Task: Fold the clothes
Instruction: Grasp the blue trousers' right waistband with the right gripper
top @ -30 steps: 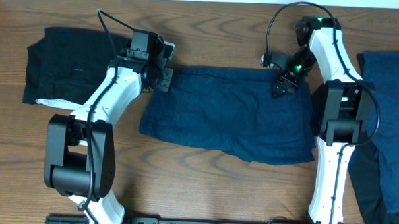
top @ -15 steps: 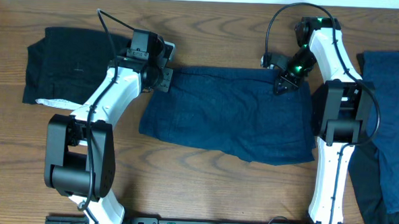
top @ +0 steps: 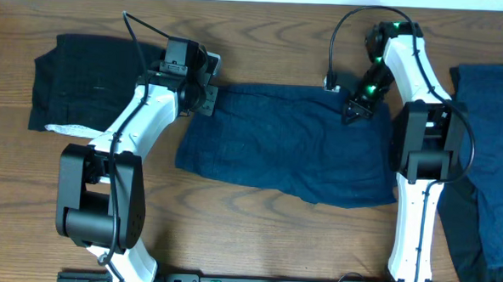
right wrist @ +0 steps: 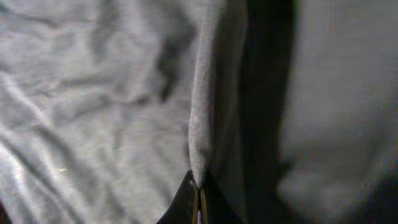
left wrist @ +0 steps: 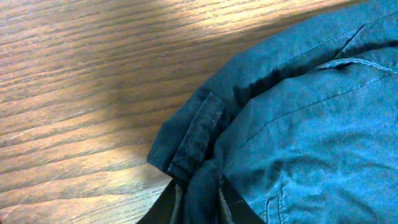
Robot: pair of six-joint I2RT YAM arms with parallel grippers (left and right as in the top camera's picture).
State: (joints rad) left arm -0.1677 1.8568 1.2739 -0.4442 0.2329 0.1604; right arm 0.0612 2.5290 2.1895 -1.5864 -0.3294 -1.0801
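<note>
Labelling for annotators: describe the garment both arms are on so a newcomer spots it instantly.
On the wooden table, look at the centre. The navy garment lies spread there, its far edge pinched by the left gripper and the right gripper. Unlike the black garment at the left and the blue cloth at the right, it alone is gripped.

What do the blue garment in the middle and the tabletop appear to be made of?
Blue garment: thin woven cloth, probably cotton or a blend, matte, with stitched seams and soft creases. Tabletop: wood or wood-look laminate, smooth with a slight sheen; brown grain lines run across it.
</note>
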